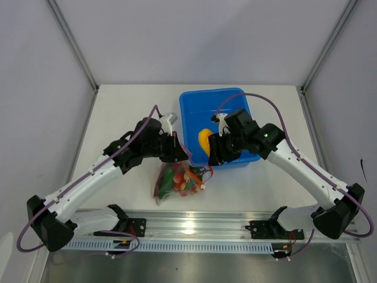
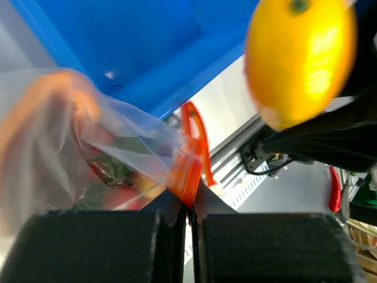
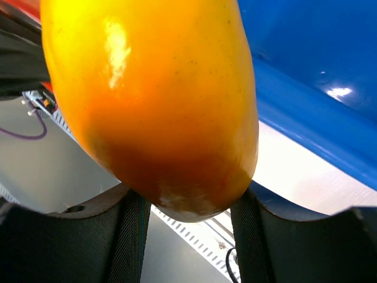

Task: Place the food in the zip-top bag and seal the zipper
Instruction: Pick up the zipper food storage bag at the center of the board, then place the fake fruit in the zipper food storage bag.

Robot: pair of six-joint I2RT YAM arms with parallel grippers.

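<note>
1. the left arm reaches from the lower left of the frame toward the centre. the left end effector [image 1: 178,152] is pinched closed on the zipper [image 2: 187,162] of the zip-top bag [image 1: 177,183].
2. the right arm bends in from the lower right. the right end effector [image 1: 213,154] clamps the orange-yellow piece [image 1: 204,140] at the lower-left edge of the blue bin [image 1: 203,106].
3. the bag lies at the centre of the tabletop [image 1: 123,112], just below the bin, with red and green food inside.
4. in the left wrist view the bin wall fills the upper left, close beside the bag's mouth.
</note>
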